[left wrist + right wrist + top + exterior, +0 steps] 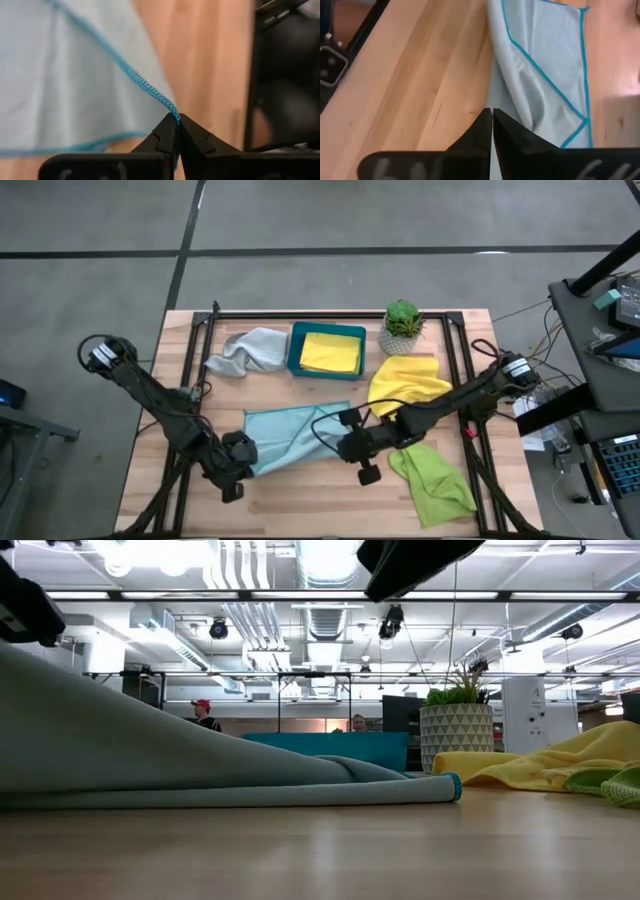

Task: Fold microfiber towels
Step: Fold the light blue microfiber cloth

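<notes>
Two-arm fold of a towel, seen at the pinch. The left gripper [176,131] is pressed together on the stitched corner of the light blue square microfiber towel [290,436], with only the very tip of the hem caught between the fingertips. The right gripper [491,125] is closed but empty, held above the same towel.

Risks, as judged from here: the left hold is so shallow that the corner could slip free if the cloth is pulled taut; if the two grippers are carried unevenly, the edges would land askew and the fold would crease; a bunched ridge already shows along the cloth on the right side.

Pose: both dark arms are stretched low and inward from the table's outer sides, wrists near the front edge, the towel spread between them on the pale wooden table [300,500].

Beyond the towel lie a lime green cloth [435,480], a yellow cloth [405,380], a pale grey cloth [245,352], and a teal rectangular tray [295,350] holding a second yellow cloth [330,352].
</notes>
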You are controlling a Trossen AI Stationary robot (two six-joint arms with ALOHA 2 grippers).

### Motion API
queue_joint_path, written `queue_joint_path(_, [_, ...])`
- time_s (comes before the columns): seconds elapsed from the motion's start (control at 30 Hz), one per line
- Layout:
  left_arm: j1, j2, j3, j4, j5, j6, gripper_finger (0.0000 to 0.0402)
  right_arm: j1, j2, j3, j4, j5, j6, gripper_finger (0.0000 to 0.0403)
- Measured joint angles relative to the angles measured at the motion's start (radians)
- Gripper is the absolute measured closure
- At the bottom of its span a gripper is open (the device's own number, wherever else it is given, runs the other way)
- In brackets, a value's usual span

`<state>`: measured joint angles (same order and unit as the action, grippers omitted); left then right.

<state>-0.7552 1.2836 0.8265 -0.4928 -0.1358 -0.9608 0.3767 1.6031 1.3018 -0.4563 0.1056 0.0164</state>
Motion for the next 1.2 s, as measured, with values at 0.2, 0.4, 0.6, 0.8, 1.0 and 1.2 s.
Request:
queue_joint_path(0.2, [-0.015, 0.087, 0.000, 0.275, 0.002, 0.105, 0.0402, -0.033, 0.078, -0.001, 0.078, 0.002, 0.018, 0.0375])
queue_joint_path(0.4, [-0.020, 0.205, 0.000, 0.378, 0.052, 0.103, 0.0402, -0.119, 0.190, -0.001, 0.240, -0.008, -0.063, 0.0308])
queue_joint_path(0.6, [-0.020, 0.290, 0.000, 0.388, 0.136, 0.102, 0.0402, -0.237, 0.296, 0.001, 0.415, -0.217, -0.143, 0.0241])
queue_joint_path(0.8, [-0.019, 0.287, 0.000, 0.388, 0.142, 0.102, 0.0402, -0.301, 0.431, 0.102, 0.492, -0.414, -0.165, 0.0209])
queue_joint_path(1.0, [-0.019, 0.281, 0.000, 0.388, 0.141, 0.103, 0.0402, -0.315, 0.540, 0.274, 0.244, -0.472, -0.301, 0.0214])
queue_joint_path(1.2, [-0.019, 0.281, 0.000, 0.388, 0.141, 0.103, 0.0402, -0.323, 0.558, 0.373, 0.063, -0.503, -0.389, 0.0238])
